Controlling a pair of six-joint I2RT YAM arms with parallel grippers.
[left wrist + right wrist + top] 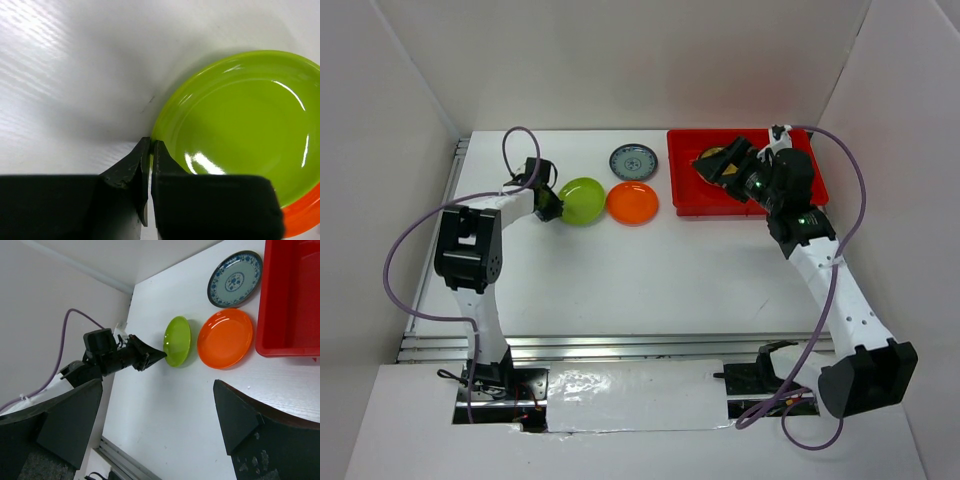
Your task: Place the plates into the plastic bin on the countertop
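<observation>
One glossy lime plate (240, 125), rim pinched between left jaws; right jaws wide apart, empty.

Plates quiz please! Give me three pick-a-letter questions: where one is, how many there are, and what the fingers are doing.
1. What lies between the green plate and the bin? A a cup B orange plate C nothing
2. How many plates lie on the table outside the bin? A one B five C three
3. The right fingers are: A open B shut on a plate C gripping the bin
Answers: 1 B, it sits right beside the bin. 2 C, green, orange and the blue plate. 3 A, the right wrist view shows them wide apart.
</observation>
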